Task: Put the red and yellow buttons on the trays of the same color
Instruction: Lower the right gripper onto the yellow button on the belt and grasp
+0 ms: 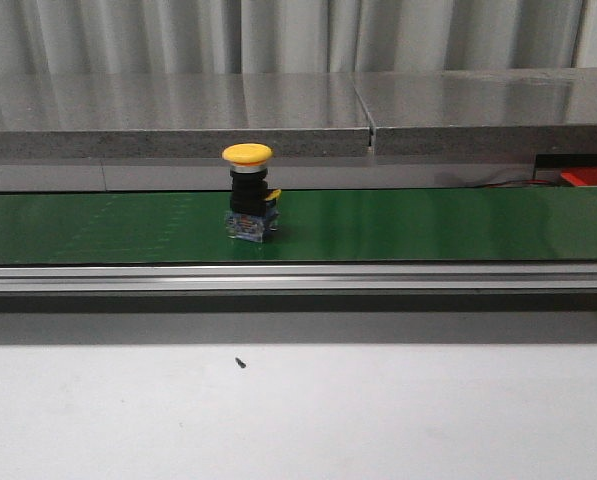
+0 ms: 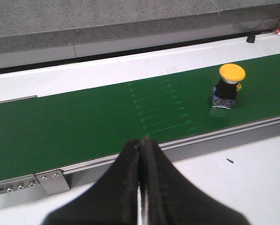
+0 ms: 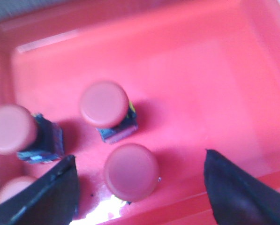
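Note:
A yellow button with a black body stands upright on the green conveyor belt; it also shows in the left wrist view. My left gripper is shut and empty, over the belt's near rail, well short of the button. My right gripper is open above the red tray, its fingers either side of a red button. Several more red buttons stand in that tray. A corner of the red tray shows at the far right. No yellow tray is in view.
A grey stone ledge runs behind the belt. A metal rail edges the belt's near side, with the white tabletop in front and a small dark speck on it.

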Controlling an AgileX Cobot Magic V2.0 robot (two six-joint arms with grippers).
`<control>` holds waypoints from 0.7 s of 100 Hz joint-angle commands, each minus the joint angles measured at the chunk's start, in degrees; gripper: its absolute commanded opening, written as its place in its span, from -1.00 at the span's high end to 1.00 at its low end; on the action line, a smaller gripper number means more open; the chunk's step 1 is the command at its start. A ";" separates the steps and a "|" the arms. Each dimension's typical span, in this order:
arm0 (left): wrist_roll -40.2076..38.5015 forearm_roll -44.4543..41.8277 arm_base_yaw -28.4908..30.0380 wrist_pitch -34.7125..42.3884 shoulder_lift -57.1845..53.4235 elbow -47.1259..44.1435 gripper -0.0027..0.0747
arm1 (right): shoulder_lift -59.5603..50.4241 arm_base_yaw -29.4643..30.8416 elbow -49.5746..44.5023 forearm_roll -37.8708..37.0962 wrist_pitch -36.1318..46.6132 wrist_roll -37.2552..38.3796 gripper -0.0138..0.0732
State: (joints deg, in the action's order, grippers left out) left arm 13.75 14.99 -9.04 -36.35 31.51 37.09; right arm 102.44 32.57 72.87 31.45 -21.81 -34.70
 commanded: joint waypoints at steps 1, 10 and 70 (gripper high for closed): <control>0.05 1.22 -0.46 3.82 0.17 1.62 0.98 | -6.28 -0.57 0.36 0.89 3.05 -1.36 -0.60; 0.05 1.22 -0.46 3.82 0.17 1.62 0.98 | -9.61 -2.13 -1.44 0.89 4.03 -2.33 -0.60; 0.05 1.22 -0.46 3.82 0.17 1.62 0.98 | -25.17 -20.13 -9.54 0.89 -1.95 -4.21 -0.60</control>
State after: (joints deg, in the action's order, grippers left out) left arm 13.84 14.99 -9.04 -36.35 31.51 37.09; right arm 80.25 14.88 61.98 31.49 -23.80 -38.28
